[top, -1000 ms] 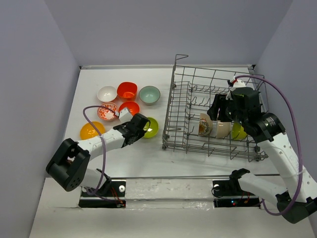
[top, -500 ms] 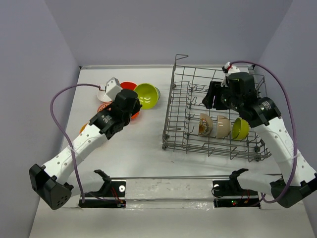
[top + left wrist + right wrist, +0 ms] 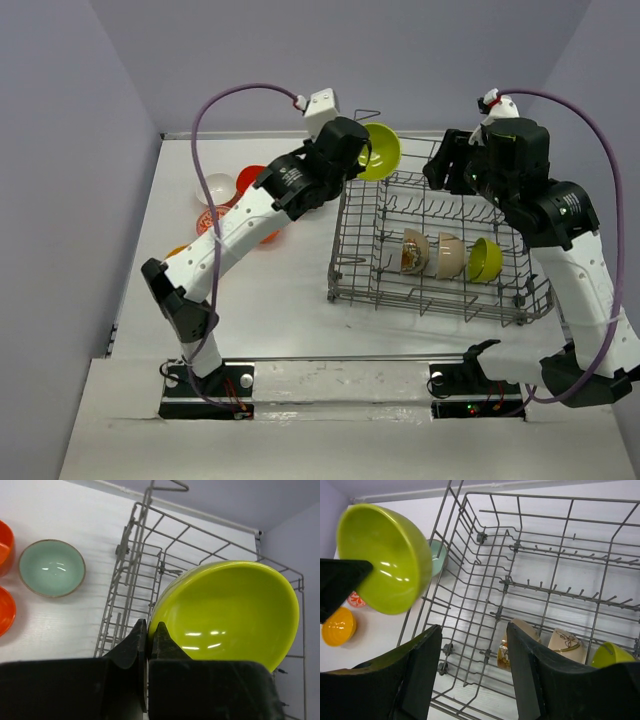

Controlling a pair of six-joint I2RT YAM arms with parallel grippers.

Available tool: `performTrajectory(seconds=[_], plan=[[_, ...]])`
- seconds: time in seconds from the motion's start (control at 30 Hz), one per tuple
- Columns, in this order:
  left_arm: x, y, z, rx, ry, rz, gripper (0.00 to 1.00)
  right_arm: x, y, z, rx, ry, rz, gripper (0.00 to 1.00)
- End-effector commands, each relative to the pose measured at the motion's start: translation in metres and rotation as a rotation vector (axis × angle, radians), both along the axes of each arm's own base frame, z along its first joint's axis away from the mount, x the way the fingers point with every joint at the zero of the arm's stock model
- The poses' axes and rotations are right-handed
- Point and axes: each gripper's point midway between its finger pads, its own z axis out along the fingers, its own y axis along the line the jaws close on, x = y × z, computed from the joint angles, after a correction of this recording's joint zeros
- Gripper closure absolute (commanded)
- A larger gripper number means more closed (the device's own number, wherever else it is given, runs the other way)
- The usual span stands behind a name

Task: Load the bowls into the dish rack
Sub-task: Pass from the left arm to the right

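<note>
Your left jaws pinch a lime bowl (image 3: 380, 152) over the dish rack (image 3: 345, 250), right jaws open and empty; three bowls (image 3: 447, 256) racked, several others (image 3: 216, 187) lie left of it.

Left of the dish rack (image 3: 345, 225), the left arm (image 3: 240, 220) covers most of the patterned bowl (image 3: 205, 218) and the orange-yellow bowl (image 3: 176, 253). Left wrist view: red-orange bowls (image 3: 4, 547) left of the rack, clipped by the frame edge. Right wrist view: teal bowl (image 3: 438, 557) mostly behind the held lime bowl (image 3: 385, 560); racked lime bowl (image 3: 615, 656) cut off at the bottom.
</note>
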Motion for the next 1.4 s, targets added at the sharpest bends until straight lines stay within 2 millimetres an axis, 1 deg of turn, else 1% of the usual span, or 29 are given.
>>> performTrajectory(seconds=[0.0, 0.03, 0.1, 0.17, 0.2, 0.3, 0.47, 0.57, 0.77, 0.8, 1.0, 1.07, 1.1, 1.13, 1.2, 1.23, 1.27, 1.3, 1.37], plan=[[-0.011, -0.017, 0.020, 0.041, -0.032, -0.031, 1.00, -0.007, -0.019, 0.024, -0.017, -0.069, -0.070, 0.40], [-0.009, -0.027, 0.012, 0.056, -0.022, -0.040, 1.00, -0.008, -0.022, 0.026, -0.020, -0.077, -0.081, 0.40], [-0.012, -0.041, 0.013, 0.055, -0.026, -0.067, 1.00, -0.011, -0.028, 0.029, -0.029, -0.087, -0.106, 0.40], [-0.013, -0.050, 0.014, 0.055, -0.032, -0.080, 1.00, -0.011, -0.031, 0.025, -0.041, -0.078, -0.118, 0.40], [-0.017, -0.057, 0.016, 0.054, -0.042, -0.097, 1.00, -0.011, -0.032, 0.019, -0.052, -0.064, -0.121, 0.40], [-0.024, -0.069, 0.021, 0.050, -0.063, -0.121, 1.00, -0.009, -0.033, 0.012, -0.061, -0.056, -0.129, 0.41], [-0.032, -0.082, 0.022, 0.042, -0.067, -0.154, 1.00, -0.002, -0.039, 0.005, -0.097, -0.042, -0.171, 0.41], [-0.039, -0.089, 0.022, 0.042, -0.071, -0.174, 1.00, 0.003, -0.037, 0.001, -0.103, -0.036, -0.173, 0.41], [-0.048, -0.103, 0.016, 0.038, -0.070, -0.211, 1.00, 0.013, -0.034, -0.003, -0.117, -0.025, -0.183, 0.43], [-0.050, -0.106, 0.016, 0.037, -0.070, -0.220, 1.00, 0.015, -0.033, -0.006, -0.121, -0.016, -0.183, 0.43], [-0.058, -0.120, 0.018, 0.024, -0.081, -0.260, 1.00, 0.019, -0.035, -0.015, -0.141, 0.002, -0.198, 0.43], [-0.059, -0.124, 0.019, 0.021, -0.084, -0.267, 1.00, 0.019, -0.035, -0.018, -0.147, 0.008, -0.197, 0.48], [-0.059, -0.124, 0.018, 0.023, -0.084, -0.267, 1.00, 0.018, -0.035, -0.018, -0.146, 0.008, -0.199, 0.52], [-0.060, -0.125, 0.019, 0.021, -0.086, -0.271, 1.00, 0.018, -0.036, -0.018, -0.148, 0.009, -0.203, 0.57], [-0.059, -0.127, 0.019, 0.020, -0.089, -0.273, 1.00, 0.017, -0.038, -0.018, -0.150, 0.009, -0.209, 0.63], [-0.059, -0.128, 0.018, 0.020, -0.089, -0.276, 1.00, 0.017, -0.040, -0.018, -0.155, 0.007, -0.215, 0.69], [-0.059, -0.129, 0.020, 0.015, -0.093, -0.276, 1.00, 0.015, -0.040, -0.019, -0.155, 0.007, -0.215, 0.73], [-0.058, -0.131, 0.019, 0.014, -0.094, -0.280, 1.00, 0.015, -0.040, -0.021, -0.158, 0.012, -0.215, 0.79], [-0.058, -0.132, 0.021, 0.010, -0.101, -0.286, 1.00, 0.014, -0.041, -0.023, -0.161, 0.015, -0.214, 0.83]])
